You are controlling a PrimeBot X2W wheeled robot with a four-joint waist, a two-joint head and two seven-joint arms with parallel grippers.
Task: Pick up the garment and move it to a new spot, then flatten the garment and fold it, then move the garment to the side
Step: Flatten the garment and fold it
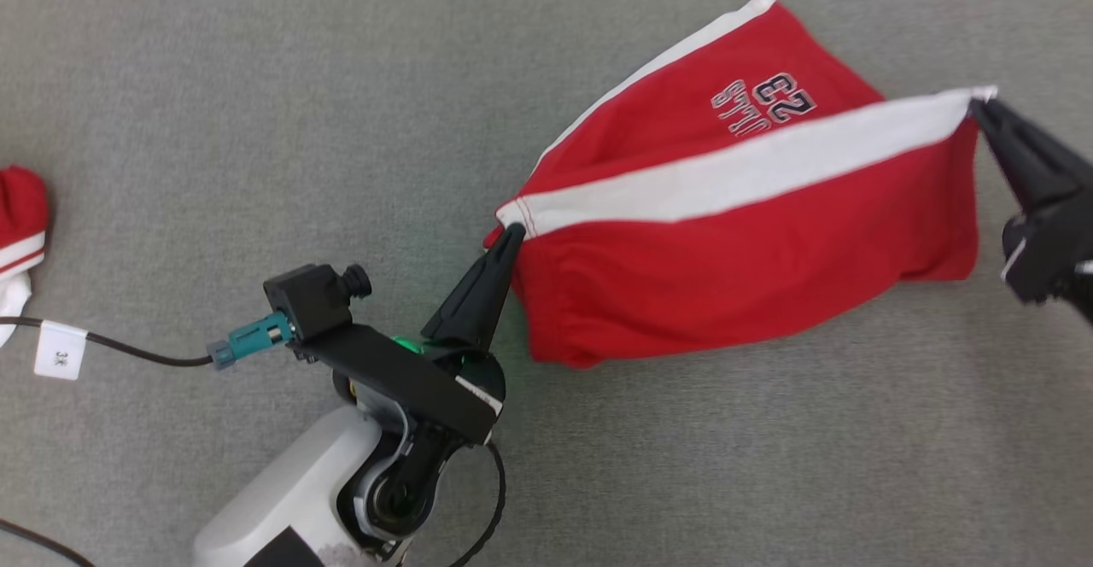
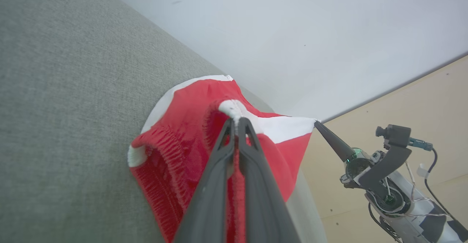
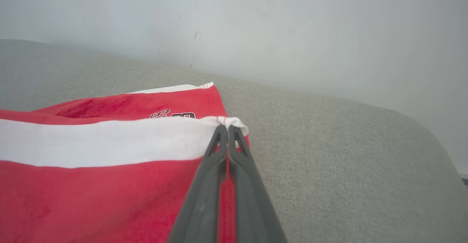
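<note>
The garment (image 1: 751, 242) is a pair of red shorts with a white side stripe and a "23" print. It is stretched between both grippers over the grey fabric surface (image 1: 256, 123), its far part lying on the surface. My left gripper (image 1: 515, 230) is shut on the left end of the white stripe, and in the left wrist view (image 2: 236, 120) it pinches a bunched white edge of the garment (image 2: 175, 140). My right gripper (image 1: 975, 106) is shut on the stripe's right corner, shown close up in the right wrist view (image 3: 227, 127) with the garment (image 3: 91, 191) to its left.
Another red and white cloth (image 1: 17, 217) lies at the surface's left edge, above a dark cable with a white tag (image 1: 60, 349). A pale wall (image 3: 292, 23) rises behind the surface. A beige wall stands past its edge, beyond my right gripper (image 2: 316, 123).
</note>
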